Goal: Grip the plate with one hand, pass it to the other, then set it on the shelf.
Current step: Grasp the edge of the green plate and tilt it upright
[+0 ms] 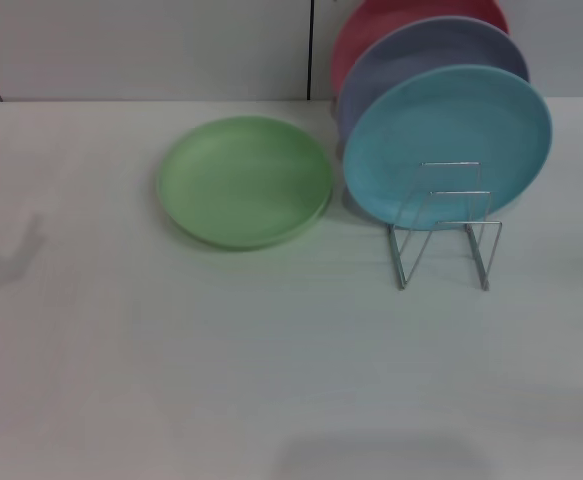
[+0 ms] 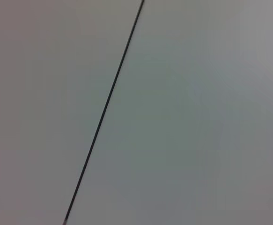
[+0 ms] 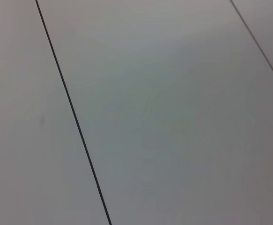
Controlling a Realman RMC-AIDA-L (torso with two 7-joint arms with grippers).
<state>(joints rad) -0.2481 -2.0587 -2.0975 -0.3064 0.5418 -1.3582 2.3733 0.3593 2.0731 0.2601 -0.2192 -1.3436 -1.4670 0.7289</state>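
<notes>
The round, matte light-green plate (image 1: 245, 181) lies flat on the white table (image 1: 171, 380), just beside the thin silver wire rack (image 1: 445, 225) and to its left. A turquoise-blue plate (image 1: 447, 145) stands upright in the rack, with a lavender plate (image 1: 426, 60) and a red-pink plate (image 1: 391, 22) behind it. The front loops of the rack are free.

The left gripper is open. The right gripper does not appear in any view, so it cannot be told whether its fingers are spread or pressed together. Both wrist views show only a plain pale surface with thin dark seams.

The risks, as a judgement: the plate lies flat, so a finger must go under its low rim, and it may slide toward the rack and knock the standing plates. During the pass, a thin rim grip can slip. At the rack, the plate may strike the turquoise one.

The back part of the rack is hidden by the plates, and the red-pink plate is cut off by the frame edge. The faint shadow at the left is perhaps from an arm.
</notes>
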